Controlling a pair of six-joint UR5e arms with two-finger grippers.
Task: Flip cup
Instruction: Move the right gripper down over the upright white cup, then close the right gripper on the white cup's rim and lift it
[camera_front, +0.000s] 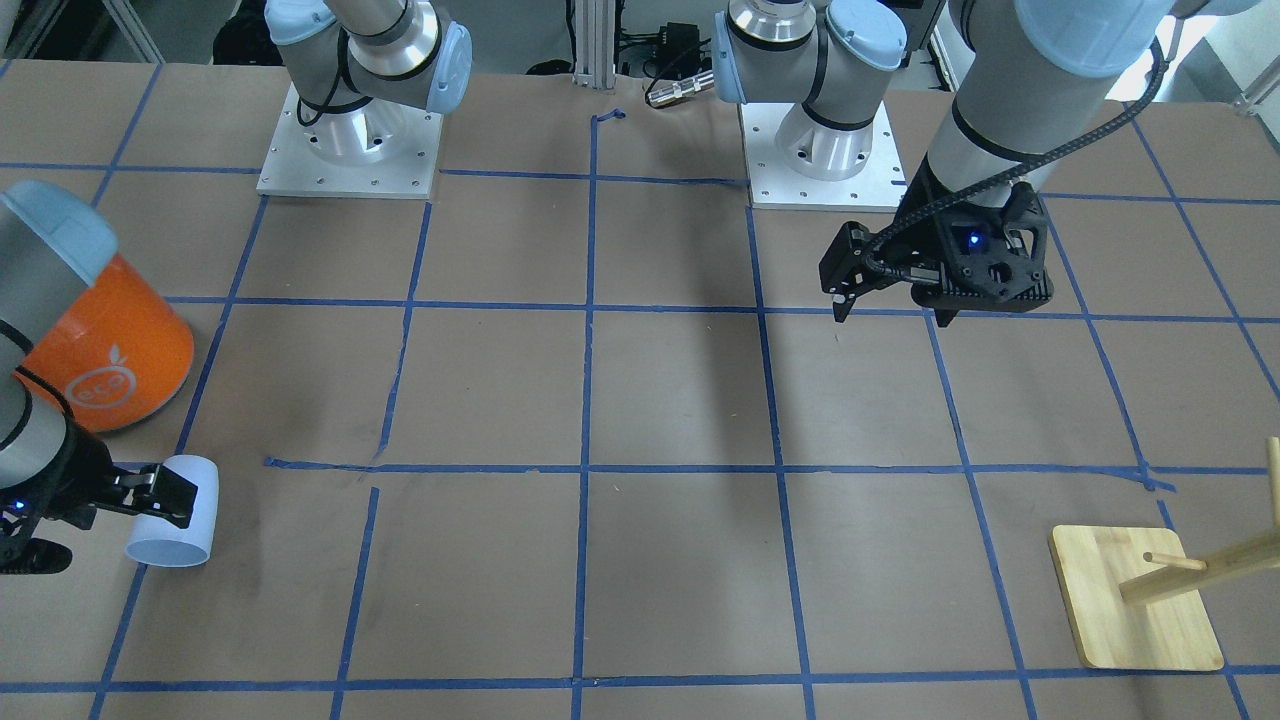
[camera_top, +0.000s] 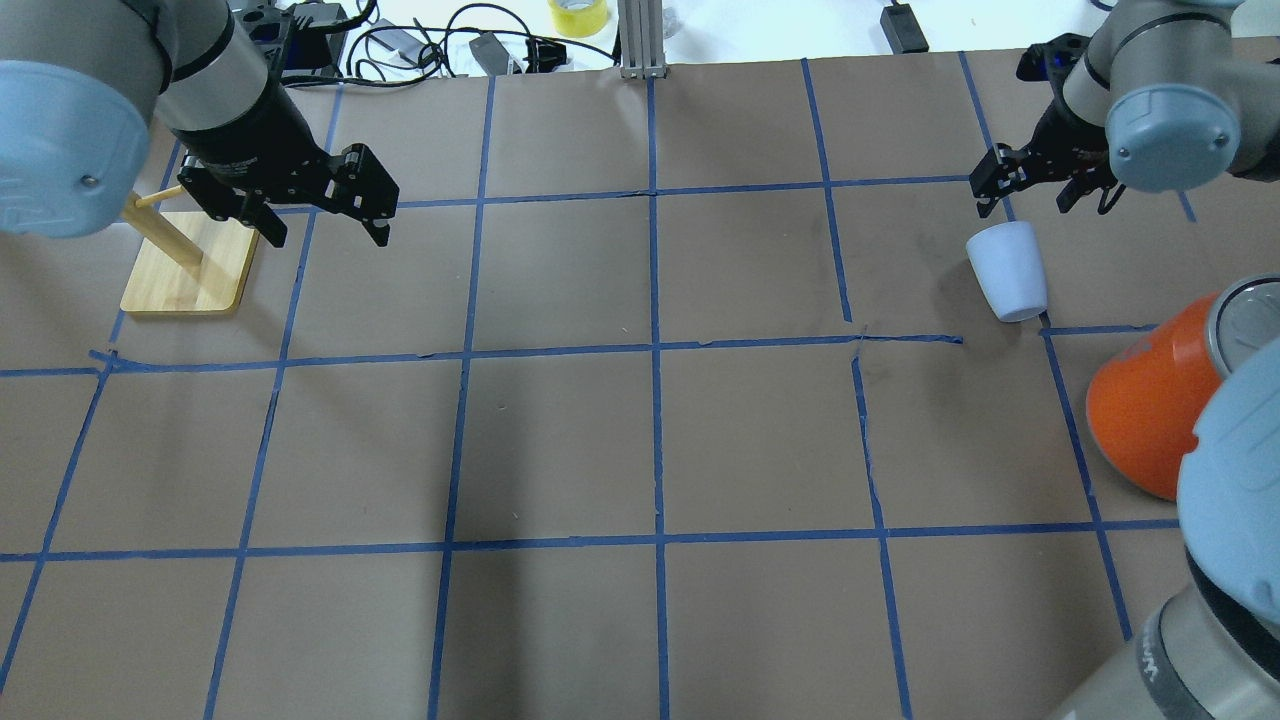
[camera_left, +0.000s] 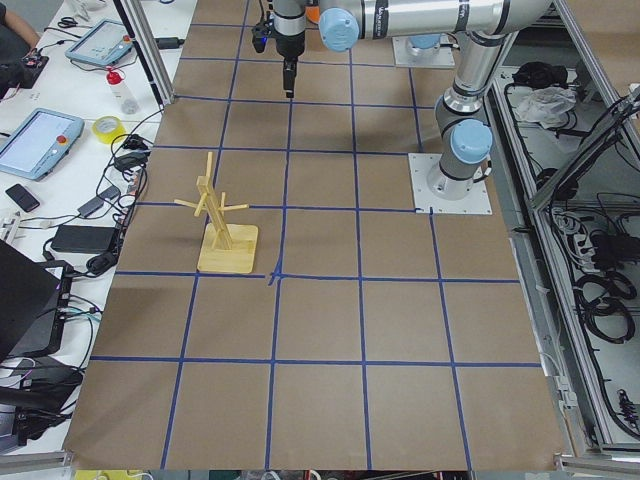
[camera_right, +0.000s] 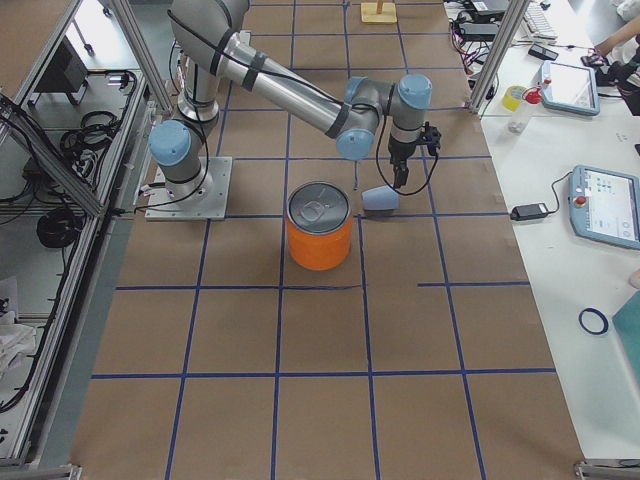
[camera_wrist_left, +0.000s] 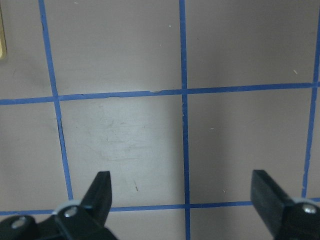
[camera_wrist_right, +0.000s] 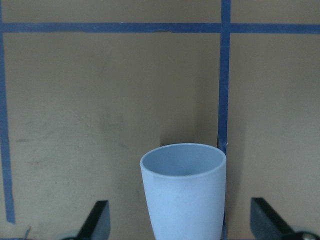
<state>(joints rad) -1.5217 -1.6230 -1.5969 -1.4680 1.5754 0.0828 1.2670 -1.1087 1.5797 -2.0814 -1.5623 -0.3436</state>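
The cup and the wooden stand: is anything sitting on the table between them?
No. In the overhead view, only brown paper with blue tape lines lies between the cup and the wooden stand.

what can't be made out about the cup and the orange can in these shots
Base of the cup: right wrist view, cut off by the bottom edge.
Part of the cup at the right gripper: front-facing view, covered by a black finger.
Lid of the orange can: overhead view, partly cut off by the right edge.
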